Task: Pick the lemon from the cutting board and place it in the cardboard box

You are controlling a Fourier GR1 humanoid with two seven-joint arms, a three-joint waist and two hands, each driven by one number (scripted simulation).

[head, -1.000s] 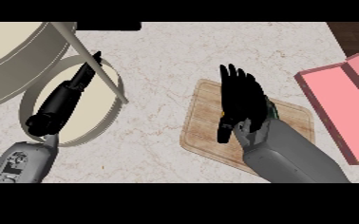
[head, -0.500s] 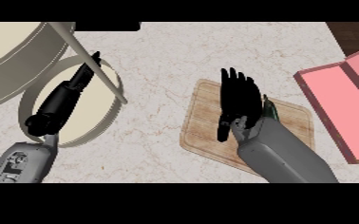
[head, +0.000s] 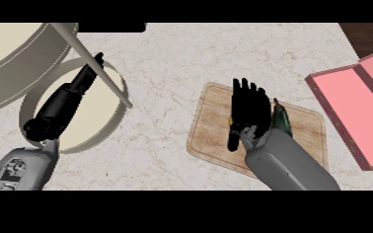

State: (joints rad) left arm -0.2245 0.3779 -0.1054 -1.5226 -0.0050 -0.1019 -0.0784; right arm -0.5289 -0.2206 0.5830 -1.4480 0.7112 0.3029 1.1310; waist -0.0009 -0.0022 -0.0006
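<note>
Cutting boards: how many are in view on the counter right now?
1. The wooden cutting board lies right of centre on the counter, partly covered by the open right hand and its forearm. No second board shows; none seems hidden.

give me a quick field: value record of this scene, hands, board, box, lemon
right hand: open, fingers straight, flat over the cutting board
left hand: over the round plate, fingers not clear
lemon: only a sliver of yellow shows at the right hand's edge
box: pink, at the right edge
dark green object: on the board beside the right hand
counter: pale marble
</note>
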